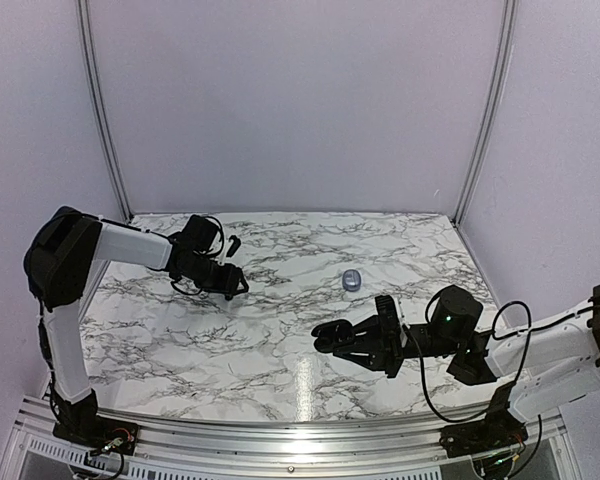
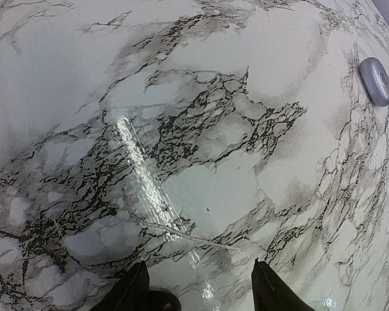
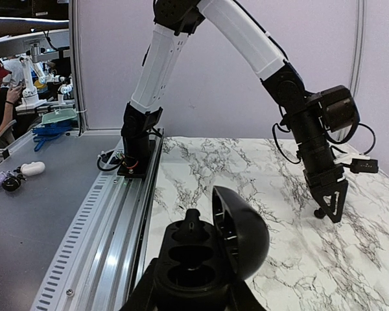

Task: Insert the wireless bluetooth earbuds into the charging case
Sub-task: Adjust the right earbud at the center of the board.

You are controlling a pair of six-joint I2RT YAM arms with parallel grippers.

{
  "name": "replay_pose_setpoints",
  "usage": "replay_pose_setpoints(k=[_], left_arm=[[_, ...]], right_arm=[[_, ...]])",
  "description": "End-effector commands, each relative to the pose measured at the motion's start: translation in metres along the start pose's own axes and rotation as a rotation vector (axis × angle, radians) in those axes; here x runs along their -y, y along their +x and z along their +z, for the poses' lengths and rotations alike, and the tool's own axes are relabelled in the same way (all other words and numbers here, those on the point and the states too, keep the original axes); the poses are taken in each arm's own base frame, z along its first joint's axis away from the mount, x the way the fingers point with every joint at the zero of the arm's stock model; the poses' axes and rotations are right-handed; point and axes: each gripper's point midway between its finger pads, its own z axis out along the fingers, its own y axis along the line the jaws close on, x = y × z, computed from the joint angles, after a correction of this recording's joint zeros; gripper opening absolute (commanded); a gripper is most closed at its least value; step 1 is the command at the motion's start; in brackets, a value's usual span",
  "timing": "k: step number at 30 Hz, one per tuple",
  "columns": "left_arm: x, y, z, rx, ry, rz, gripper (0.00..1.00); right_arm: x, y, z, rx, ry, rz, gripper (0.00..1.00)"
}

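Where the marble table [image 1: 280, 360] spreads between the pale walls, the two arms reach in over it from opposite sides. The left arm [image 1: 130, 245] stretches out from its base and carries the left gripper [image 2: 201, 295] low above the marble. Its jaws stand well apart, and a small black earbud shows between the two dark fingers [image 2: 133, 291], by the left one.

The right arm [image 1: 540, 345] comes in from the other side, and the right gripper [image 1: 342, 338] is clamped on the black charging case [image 3: 201, 256], held by its lower body just ahead of the wrist camera. The case is open. Its rounded lid [image 3: 243, 227] stands up on the hinge at the right of the jaws, and two round wells lie in a row running away from the fingers. The wells are dark, and I cannot tell whether a bud sits in either. A small black bump rises at the far end of the case, but what it is does not show.

A grey oval case [image 1: 352, 280] lies shut on the marble, apart from both tools. It is near the right gripper, just off its tip towards the back wall. From the left gripper it is well ahead and off to the right, at the edge of that wrist view. No earbuds but the one at the left gripper can be made out on the table at this size.
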Motion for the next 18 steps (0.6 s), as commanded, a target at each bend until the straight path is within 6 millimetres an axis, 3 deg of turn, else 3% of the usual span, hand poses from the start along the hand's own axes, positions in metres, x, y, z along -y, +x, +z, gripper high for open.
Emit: replay_pose_setpoints(k=[1, 11, 18], left_arm=[[-0.003, 0.021, -0.009, -0.041, -0.017, -0.049, 0.56], [-0.006, 0.024, -0.042, 0.021, -0.073, -0.126, 0.56], [-0.012, 0.027, -0.047, 0.008, -0.113, -0.095, 0.54]], right_arm=[[0.002, -0.012, 0.000, 0.031, 0.001, -0.014, 0.00], [0.002, -0.012, 0.000, 0.031, 0.002, -0.015, 0.00], [0.002, -0.013, 0.000, 0.035, 0.000, -0.013, 0.00]])
